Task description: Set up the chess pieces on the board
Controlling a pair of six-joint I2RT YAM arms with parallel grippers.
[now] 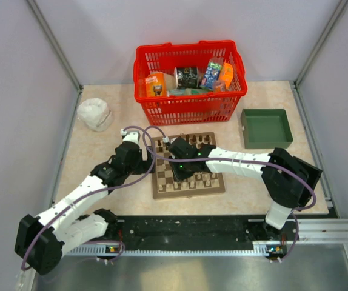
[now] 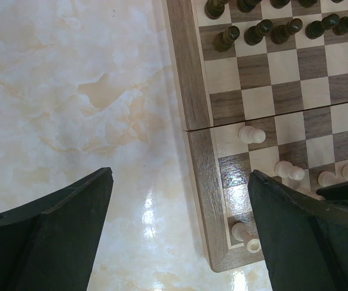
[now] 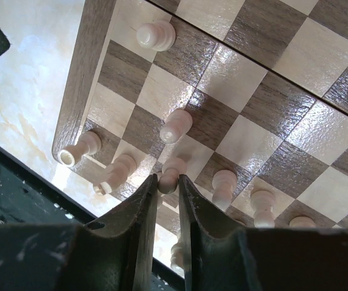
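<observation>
Beige marbled desk (image 2: pixel 71 91) below, grey walls around. With the right tool (image 3: pixel 168 182), nips one pale piece (image 3: pixel 172 168) at the very fingertips, jaws all but closed on it, just inside the near-left corner of the board (image 3: pixel 83 91). Cannot tell whether lifted clear of its square or resting on it.

Judging by looks: light, hard turned wood, stiff and smooth, with little to break, but quick to slip, tip or roll. Best taken around the slim waist under the head, straight from above, with a gentle squeeze. Needs setting down plumb on the middle of a square, then releasing without a sideways drag.

Round that grip, more pale chess pieces (image 3: pixel 177 125) on the board's near rows. Several upright, including at least two right at the near-left corner. Close enough to the fingers to be knocked by a careless swing. Along the board's far rows, dark pieces (image 2: pixel 259 30) lined up and standing.

Holds the left tool (image 2: pixel 180 176) spread as wide as it goes, empty, above the board's left border and the desk beside it, touching nothing.

Beyond the board's far edge, a red basket (image 1: pixel 189 85) full of packets. Off the board's far-right corner, a green tray (image 1: pixel 266 127). Off its far-left corner, a white lump (image 1: pixel 95 114), too small to identify.
</observation>
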